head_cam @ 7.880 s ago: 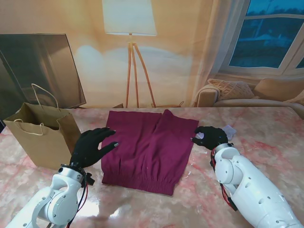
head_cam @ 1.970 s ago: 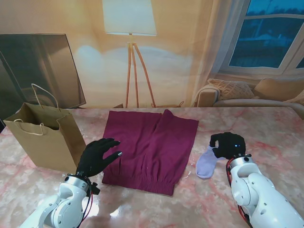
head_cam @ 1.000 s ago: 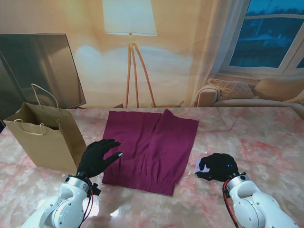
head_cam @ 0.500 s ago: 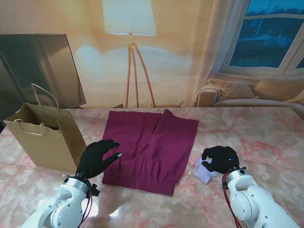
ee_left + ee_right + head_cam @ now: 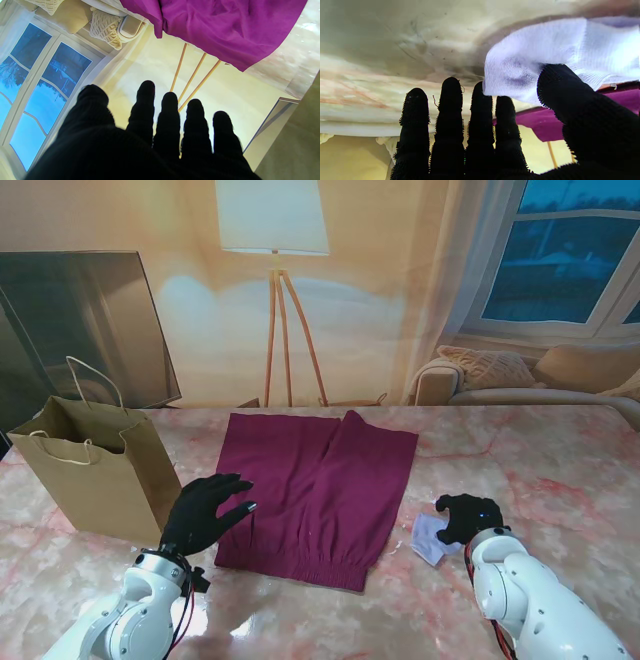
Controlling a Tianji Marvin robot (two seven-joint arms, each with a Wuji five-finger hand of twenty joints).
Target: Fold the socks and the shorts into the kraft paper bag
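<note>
Kraft paper bag (image 5: pixel 95 472): you find it upright at the table's far left, mouth open, twine handles up; its brown side also fills one edge of the left wrist view (image 5: pixel 295 140).
Left hand (image 5: pixel 203 510): black glove, released, fingers spread and holding nothing; it hovers between the bag and the shorts, fingertips (image 5: pixel 146 87) pointing at the cloth.
Shorts (image 5: pixel 315 495): maroon knit, spread flat at table centre, ribbed waistband nearer to you, two legs farther away; unfolded. The left wrist view shows a magenta edge (image 5: pixel 220 27).
Sock (image 5: pixel 432 538): pale lilac-white, fine ribbed weave, bunched on the table just right of the shorts' waistband corner.
Right hand (image 5: pixel 467 518): black glove; thumb presses onto the sock (image 5: pixel 557 52), four fingers (image 5: pixel 451 100) extended straight beyond it. You cannot tell whether it truly grips.
Change since earlier: eight seconds ago the right hand sat at the shorts' far right corner; since then hand and sock come nearer to you. Left hand, bag and shorts are unchanged over two seconds.
Table (image 5: pixel 560 470): glossy pink-cream marble pattern.
Room: backdrop with floor lamp (image 5: pixel 275 240), window (image 5: pixel 570 255), sofa (image 5: pixel 520 375).
</note>
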